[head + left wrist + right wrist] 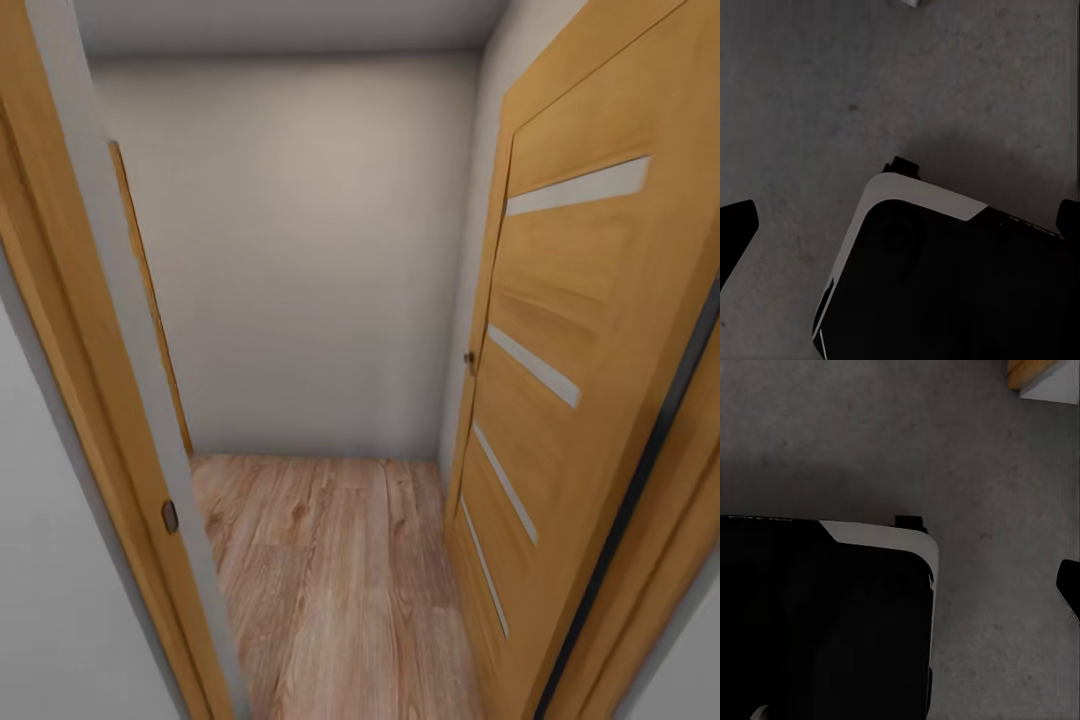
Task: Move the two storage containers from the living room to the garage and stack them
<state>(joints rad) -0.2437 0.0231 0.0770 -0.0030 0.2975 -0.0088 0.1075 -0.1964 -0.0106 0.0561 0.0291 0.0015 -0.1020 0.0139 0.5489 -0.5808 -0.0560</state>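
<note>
Where planks end, blank wall (300, 250).

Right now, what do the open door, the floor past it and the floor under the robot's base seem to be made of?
Door: honey-coloured wood or veneer, grained, with pale inset strips, satin. Plank floor: light wood or laminate, visible seams and knots. Floor under the base: dark grey, mottled, matte, probably concrete.
</note>
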